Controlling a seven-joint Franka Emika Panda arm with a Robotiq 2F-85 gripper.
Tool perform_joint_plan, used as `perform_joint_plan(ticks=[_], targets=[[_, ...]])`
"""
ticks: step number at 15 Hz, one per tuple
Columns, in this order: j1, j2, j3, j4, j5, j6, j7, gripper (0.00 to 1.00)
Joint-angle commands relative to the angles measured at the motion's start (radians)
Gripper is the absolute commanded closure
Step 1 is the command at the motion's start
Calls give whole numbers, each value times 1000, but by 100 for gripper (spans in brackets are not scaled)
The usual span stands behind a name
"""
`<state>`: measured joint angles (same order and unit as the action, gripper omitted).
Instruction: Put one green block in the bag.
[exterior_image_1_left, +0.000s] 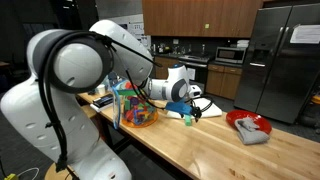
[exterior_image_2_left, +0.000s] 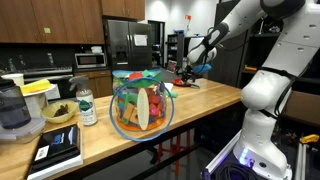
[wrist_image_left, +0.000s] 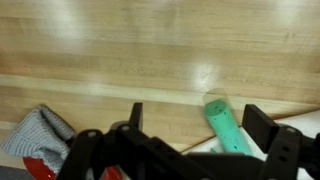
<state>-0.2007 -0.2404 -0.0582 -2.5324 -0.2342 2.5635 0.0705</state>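
In the wrist view a light-green block lies partly on a white sheet on the wooden counter. My gripper is open and hovers above it. The block sits between the two fingers, nearer the right one, and touches neither. In an exterior view the gripper hangs low over the sheet. The clear bag of multicoloured blocks stands upright beside it on the counter. In an exterior view the bag is in front and the gripper is far behind it.
A red bowl with grey cloth stands further along the counter and shows at the wrist view's lower left. A blender, a bottle, a bowl and a book stand near the bag.
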Motion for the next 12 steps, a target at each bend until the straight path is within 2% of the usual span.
perform_joint_plan(ticks=[1, 12], targets=[[10, -1, -10, 2, -2, -3, 0, 0], [10, -1, -10, 2, -2, -3, 0, 0]])
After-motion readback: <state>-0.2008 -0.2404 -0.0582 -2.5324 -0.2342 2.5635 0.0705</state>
